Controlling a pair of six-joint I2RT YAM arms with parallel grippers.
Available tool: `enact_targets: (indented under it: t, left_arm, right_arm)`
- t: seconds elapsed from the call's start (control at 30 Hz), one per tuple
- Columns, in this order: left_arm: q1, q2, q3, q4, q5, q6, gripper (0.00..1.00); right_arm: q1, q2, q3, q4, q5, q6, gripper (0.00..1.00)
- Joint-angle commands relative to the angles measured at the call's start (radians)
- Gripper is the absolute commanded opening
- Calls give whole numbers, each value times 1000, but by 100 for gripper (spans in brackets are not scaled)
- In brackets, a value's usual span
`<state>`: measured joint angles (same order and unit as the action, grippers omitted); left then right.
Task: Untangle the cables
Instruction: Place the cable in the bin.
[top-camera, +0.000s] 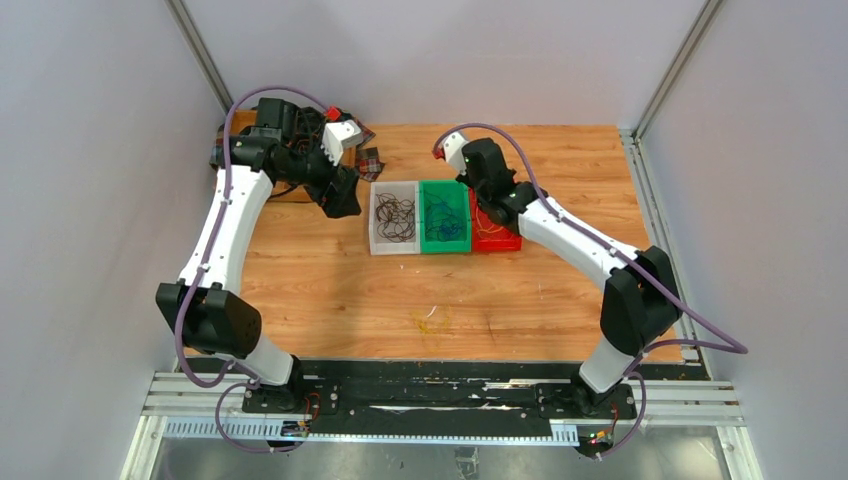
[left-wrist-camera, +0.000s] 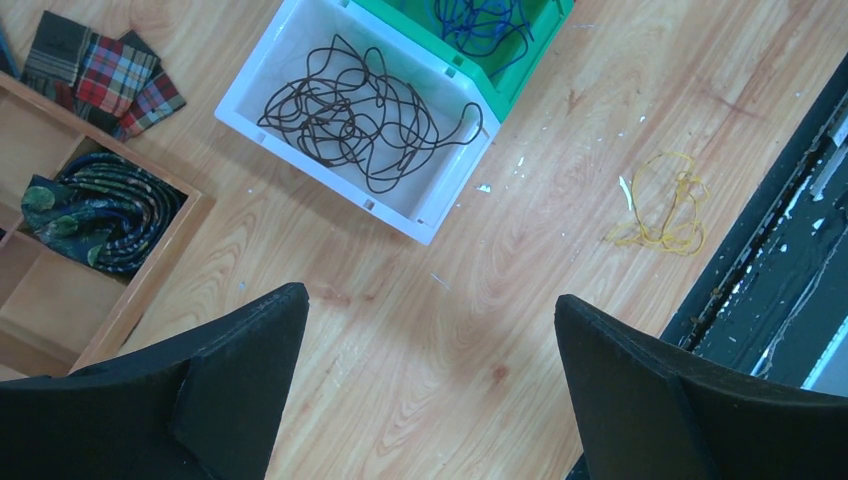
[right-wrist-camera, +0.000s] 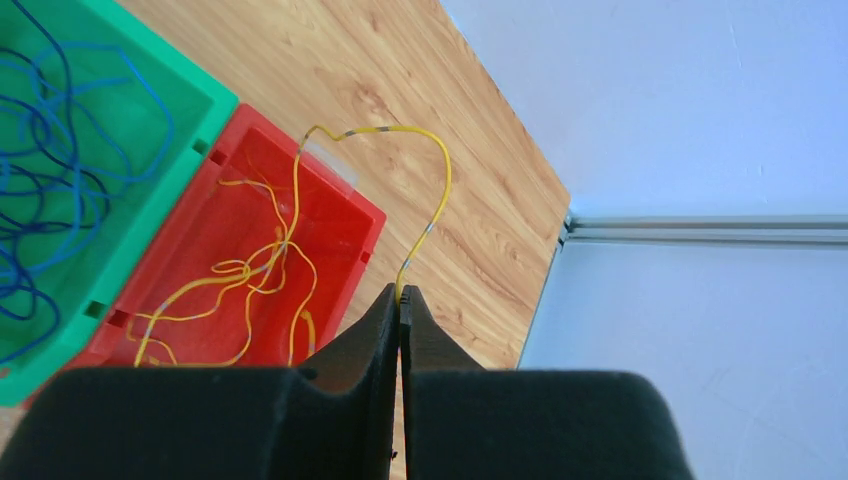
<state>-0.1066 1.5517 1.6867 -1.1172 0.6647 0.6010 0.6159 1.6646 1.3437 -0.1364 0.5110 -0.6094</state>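
Observation:
My right gripper (right-wrist-camera: 402, 293) is shut on a yellow cable (right-wrist-camera: 435, 160) that arcs up and back down into the red bin (right-wrist-camera: 330, 240), where more yellow cables (right-wrist-camera: 225, 275) lie. Blue cables (right-wrist-camera: 50, 150) fill the green bin (top-camera: 444, 217). Dark brown cables (left-wrist-camera: 365, 115) lie tangled in the white bin (left-wrist-camera: 270, 70). A small yellow cable clump (left-wrist-camera: 665, 205) lies loose on the table, also seen in the top view (top-camera: 432, 320). My left gripper (left-wrist-camera: 430, 300) is open and empty, high above the wood, left of the white bin in the top view (top-camera: 340, 195).
A wooden compartment tray (left-wrist-camera: 150, 270) with a dark rolled fabric coil (left-wrist-camera: 95, 205) sits at the table's far left. Plaid fabric swatches (left-wrist-camera: 100, 70) lie beside it. A black rail (left-wrist-camera: 770, 270) runs along the near edge. White walls enclose the table.

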Motion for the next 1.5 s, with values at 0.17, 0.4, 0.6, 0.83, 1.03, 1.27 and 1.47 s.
enact_targets:
  t: [0.17,0.4,0.6,0.83,1.03,1.27,1.47]
  left_arm:
    - [10,-35,-18,-9,-13,24,98]
    - [13,-54,-37,-8,-30,47,98]
    - [12,-53,-44,-9,-37,51,98]
    - [13,-56,-40,-9,-32,43,98]
    - [13,-63,-30,-37,-40,60,98]
    - [13,-71,-36,-38,-44,66,98]
    - [13,-67,-38,-37,-44,72,98]
  right_arm:
    - [18,58,76,-98,-49,152,1]
    - [-19,102,-2,-46,-86,225,1]
    - [-57,115,-103,-22,-77,277,1]
    - [-87,146,-137,31,-127,292,3]
    - [-111,201,-48,29,-186,310,7]
    - [-135,253,44,29,-224,318,4]
    - [-137,299,88,33,-217,297,5]
